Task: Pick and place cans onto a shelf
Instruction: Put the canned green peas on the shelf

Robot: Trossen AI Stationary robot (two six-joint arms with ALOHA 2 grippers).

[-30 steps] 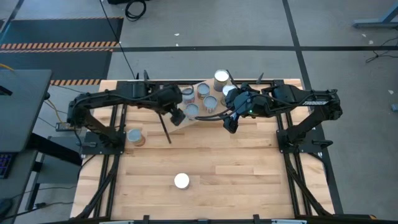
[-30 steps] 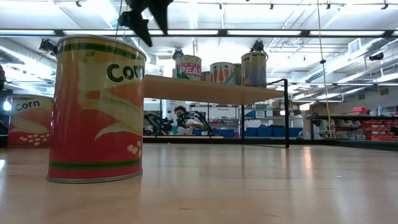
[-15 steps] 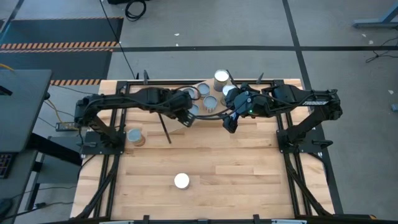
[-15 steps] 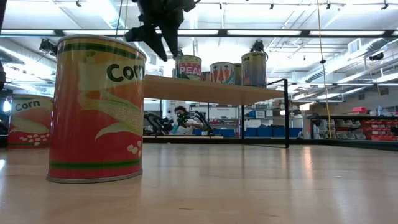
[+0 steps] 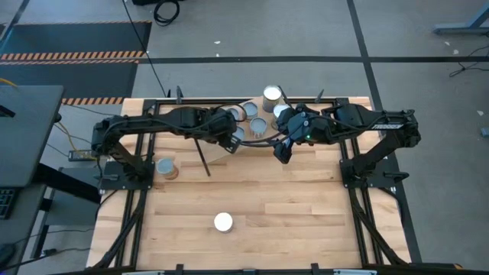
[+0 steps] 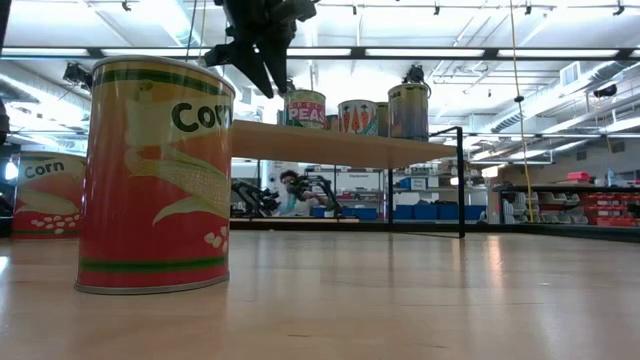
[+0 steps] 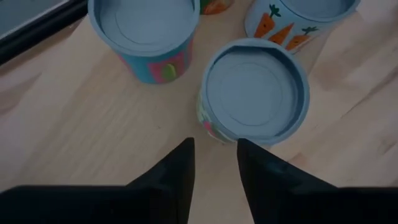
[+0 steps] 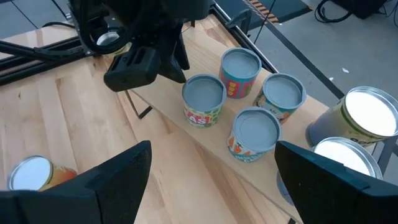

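Several cans [image 5: 252,118] stand upright on the light wood shelf [image 8: 214,140] at the table's far side; in the low view they show in a row [image 6: 357,116] on the board [image 6: 340,148]. My left gripper [image 5: 229,143] hovers above the shelf's left part, just short of a grey-topped can [image 7: 255,90]. Its fingers [image 7: 214,146] are open by a narrow gap with only bare wood between them. My right gripper [image 5: 281,153] hangs wide open [image 8: 212,149] over the shelf's near edge, holding nothing.
Two corn cans stand on the tabletop: one near the left edge [image 5: 165,167], one toward the near edge [image 5: 222,222], which looms large in the low view [image 6: 155,175]. Two bigger silver-topped cans [image 5: 272,97] sit at the shelf's far right. Black rod legs [image 5: 202,156] hold up the shelf.
My left gripper has moved toward the table's right, along the shelf to the group of cans, and its fingers have drawn closer together with nothing between them. No can has moved.
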